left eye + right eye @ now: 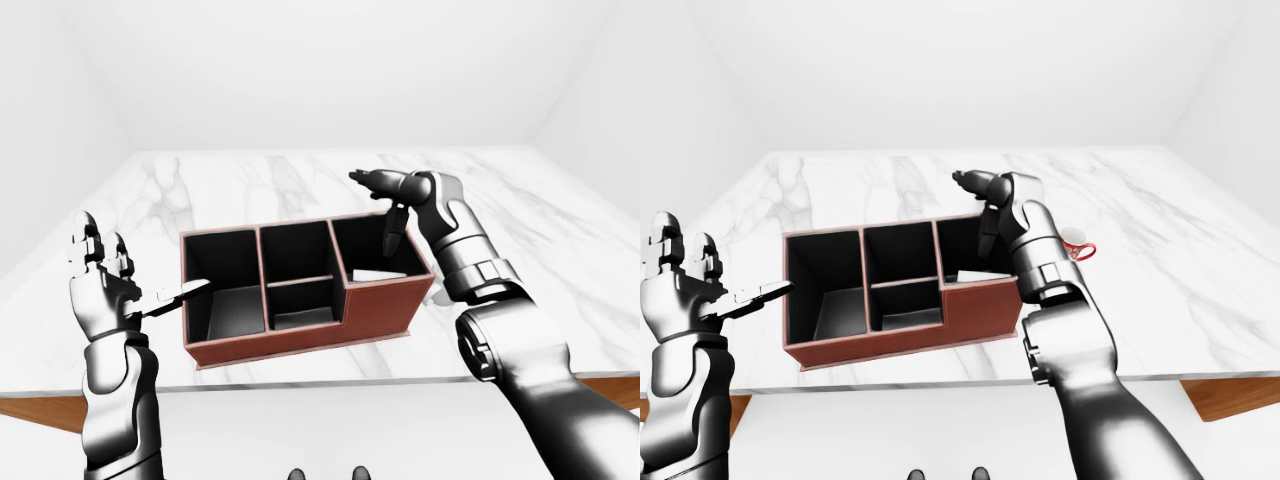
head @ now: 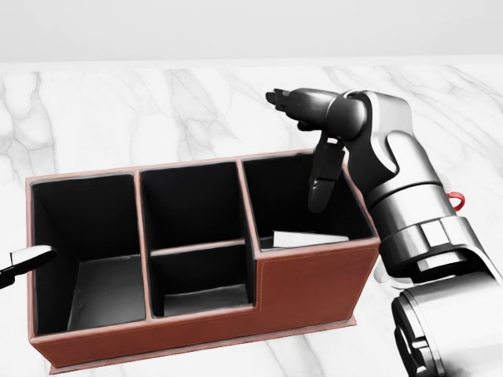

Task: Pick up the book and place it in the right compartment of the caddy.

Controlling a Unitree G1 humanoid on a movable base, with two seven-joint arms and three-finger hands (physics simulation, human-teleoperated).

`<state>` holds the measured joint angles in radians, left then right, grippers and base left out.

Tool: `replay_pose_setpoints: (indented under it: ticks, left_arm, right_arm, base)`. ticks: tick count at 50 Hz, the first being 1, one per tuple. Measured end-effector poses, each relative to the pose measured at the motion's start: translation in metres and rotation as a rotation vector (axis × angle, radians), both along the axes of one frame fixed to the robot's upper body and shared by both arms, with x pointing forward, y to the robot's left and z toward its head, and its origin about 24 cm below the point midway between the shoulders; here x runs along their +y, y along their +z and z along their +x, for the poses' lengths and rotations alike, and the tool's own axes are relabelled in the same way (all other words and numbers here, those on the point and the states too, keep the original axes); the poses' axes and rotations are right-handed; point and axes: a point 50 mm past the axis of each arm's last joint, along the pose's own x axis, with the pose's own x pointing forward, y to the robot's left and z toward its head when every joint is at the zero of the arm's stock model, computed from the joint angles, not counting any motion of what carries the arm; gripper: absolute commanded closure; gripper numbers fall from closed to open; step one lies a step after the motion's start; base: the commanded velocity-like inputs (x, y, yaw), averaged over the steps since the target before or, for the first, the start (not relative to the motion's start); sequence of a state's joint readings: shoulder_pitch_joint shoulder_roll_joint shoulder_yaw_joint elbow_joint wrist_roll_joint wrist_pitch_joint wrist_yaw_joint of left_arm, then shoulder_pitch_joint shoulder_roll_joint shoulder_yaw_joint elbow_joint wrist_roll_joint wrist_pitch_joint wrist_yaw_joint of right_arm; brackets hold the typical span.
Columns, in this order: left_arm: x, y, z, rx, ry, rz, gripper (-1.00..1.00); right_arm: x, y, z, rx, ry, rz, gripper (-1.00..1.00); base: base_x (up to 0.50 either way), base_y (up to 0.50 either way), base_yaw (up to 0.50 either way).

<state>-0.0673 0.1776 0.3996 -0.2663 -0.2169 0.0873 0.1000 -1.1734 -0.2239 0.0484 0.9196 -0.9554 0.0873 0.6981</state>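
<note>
The brown caddy (image 2: 314, 290) stands on the marble table, with a left compartment, a split middle one and a right one. The white book (image 2: 306, 238) lies tilted inside the right compartment, low against its near wall. My right hand (image 2: 295, 151) hovers open over the right compartment; one finger (image 2: 321, 184) hangs down into it, apart from the book. My left hand (image 1: 140, 268) is open and empty at the left of the caddy, with one fingertip (image 2: 27, 258) reaching over the left rim.
A white mug with a red handle (image 1: 1077, 245) stands on the table (image 1: 300, 180) to the right of the caddy, behind my right forearm. The table's near edge (image 1: 320, 385) runs below the caddy, with brown floor (image 1: 40, 410) beyond it.
</note>
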Motion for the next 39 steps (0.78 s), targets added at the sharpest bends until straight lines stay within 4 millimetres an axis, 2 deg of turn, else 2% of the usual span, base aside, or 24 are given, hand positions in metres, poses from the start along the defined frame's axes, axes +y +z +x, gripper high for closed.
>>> replay_pose_setpoints:
  ticks: [10,23,31,39]
  left_arm:
    - [0.0,0.0,0.0,-0.002,0.0,0.0,-1.0]
    - [0.0,0.001,0.0,-0.003,0.001,0.001,-1.0]
    - [0.0,0.001,0.0,-0.004,0.001,0.002,-1.0]
    - [0.0,0.001,-0.001,-0.005,0.001,0.003,-1.0]
  right_arm:
    - [0.01,0.061,-0.012,-0.277,0.049,-0.015,-1.0]
    - [0.019,0.147,-0.051,-0.654,0.096,0.0,-1.0]
    - [0.022,0.18,-0.08,-0.829,0.142,0.047,-1.0]
    - [0.02,0.197,-0.109,-0.969,0.191,0.091,-1.0]
  base:
    - [0.0,0.0,0.0]
    - [0.0,0.0,0.0]
    - [0.0,0.0,0.0]
    - [0.0,0.0,0.0]
